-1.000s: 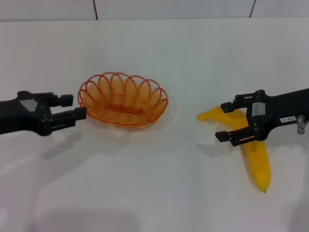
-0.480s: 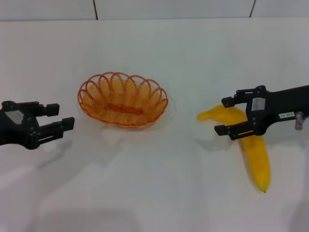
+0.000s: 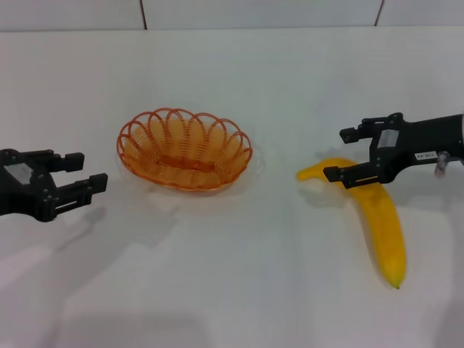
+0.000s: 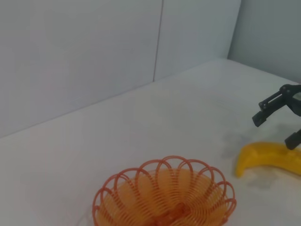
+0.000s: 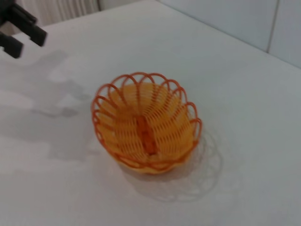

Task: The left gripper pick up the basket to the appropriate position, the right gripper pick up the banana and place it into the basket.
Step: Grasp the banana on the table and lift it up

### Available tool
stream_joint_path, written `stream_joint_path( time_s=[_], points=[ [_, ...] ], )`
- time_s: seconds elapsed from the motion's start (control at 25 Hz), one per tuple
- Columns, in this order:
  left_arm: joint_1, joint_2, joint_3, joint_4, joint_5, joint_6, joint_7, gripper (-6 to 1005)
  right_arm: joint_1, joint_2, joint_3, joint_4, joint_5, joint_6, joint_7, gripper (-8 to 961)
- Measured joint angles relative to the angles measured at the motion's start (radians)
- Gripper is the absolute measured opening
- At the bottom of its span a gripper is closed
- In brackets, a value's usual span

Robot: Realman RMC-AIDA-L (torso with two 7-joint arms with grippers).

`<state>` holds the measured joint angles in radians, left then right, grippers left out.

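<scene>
The orange wire basket stands empty on the white table, left of centre. My left gripper is open and empty, a short way to the left of the basket and apart from it. The yellow banana lies on the table at the right. My right gripper is open and empty, over the banana's far end, its fingers pointing toward the basket. The left wrist view shows the basket, the banana and the right gripper. The right wrist view shows the basket and the left gripper.
The white table runs back to a grey panelled wall. Nothing else stands on it in these views. Bare table lies between the basket and the banana.
My left gripper has drawn back to the left, away from the basket's rim. My right gripper has moved from astride the banana toward the far side. Basket and banana have not moved.
</scene>
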<state>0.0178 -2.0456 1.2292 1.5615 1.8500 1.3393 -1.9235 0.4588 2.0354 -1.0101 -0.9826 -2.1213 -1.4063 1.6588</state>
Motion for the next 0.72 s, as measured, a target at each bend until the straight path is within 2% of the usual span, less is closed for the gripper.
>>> stream_joint_path(
  time_s=[0.2,0.24,0.52,0.72],
  points=[
    [-0.005,0.000,0.002,-0.002,0.006,0.000,0.000,522,-0.040,0.000,-0.110,-0.097,-0.020,0.061,0.107,862],
    [-0.008,-0.001,0.003,-0.004,0.007,-0.001,0.000,522,-0.058,0.000,-0.163,-0.148,-0.039,0.080,0.155,862],
    [-0.032,0.002,0.004,-0.044,0.009,-0.002,0.004,522,-0.087,0.000,-0.257,-0.250,-0.108,0.109,0.278,862],
    [-0.046,0.002,0.004,-0.055,0.010,-0.002,0.007,522,-0.087,0.000,-0.286,-0.276,-0.160,0.110,0.329,862]
  ],
)
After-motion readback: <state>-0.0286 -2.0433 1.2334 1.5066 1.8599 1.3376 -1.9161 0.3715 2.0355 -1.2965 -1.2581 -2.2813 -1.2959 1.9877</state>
